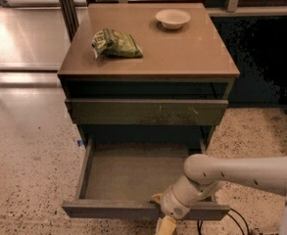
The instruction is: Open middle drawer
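The middle drawer [128, 177] is pulled far out of the brown cabinet, showing its grey-brown tray floor. Its flat dark front panel [108, 210] faces me, and a small blue tag [79, 143] shows by the drawer's back left corner. My gripper [161, 212] is at the front panel, right of centre. It straddles the panel, with one yellowish finger [156, 198] inside the drawer and the other [165, 226] outside and below. It is open. My white arm [241, 173] reaches in from the right.
Above the open drawer is a closed dark drawer front with pale scratch marks [148, 111]. A green snack bag [116, 43] and a white bowl [172, 18] lie on the cabinet top [182, 53]. A black cable [236, 222] lies on the speckled floor at right.
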Controlling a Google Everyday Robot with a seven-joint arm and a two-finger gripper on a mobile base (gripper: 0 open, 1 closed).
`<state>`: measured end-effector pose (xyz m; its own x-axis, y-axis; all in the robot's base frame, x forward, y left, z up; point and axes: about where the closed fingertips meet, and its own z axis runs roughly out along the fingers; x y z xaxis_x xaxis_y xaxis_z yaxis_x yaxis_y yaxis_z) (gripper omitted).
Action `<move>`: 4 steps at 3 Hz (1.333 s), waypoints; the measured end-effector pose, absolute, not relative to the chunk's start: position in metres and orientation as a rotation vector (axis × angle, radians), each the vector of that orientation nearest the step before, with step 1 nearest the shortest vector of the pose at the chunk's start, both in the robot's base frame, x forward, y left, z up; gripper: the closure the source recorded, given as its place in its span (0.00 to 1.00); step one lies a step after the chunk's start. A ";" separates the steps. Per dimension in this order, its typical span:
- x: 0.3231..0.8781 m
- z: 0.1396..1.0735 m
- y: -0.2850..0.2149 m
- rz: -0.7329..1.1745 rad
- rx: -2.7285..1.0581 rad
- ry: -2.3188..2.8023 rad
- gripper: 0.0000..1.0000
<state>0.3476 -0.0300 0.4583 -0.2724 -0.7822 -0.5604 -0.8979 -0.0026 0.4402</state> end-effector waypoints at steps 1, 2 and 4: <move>0.347 0.458 -0.030 1.135 -1.796 2.104 0.00; 0.341 0.457 -0.029 1.157 -1.860 2.027 0.00; 0.319 0.462 -0.029 1.214 -1.950 1.934 0.00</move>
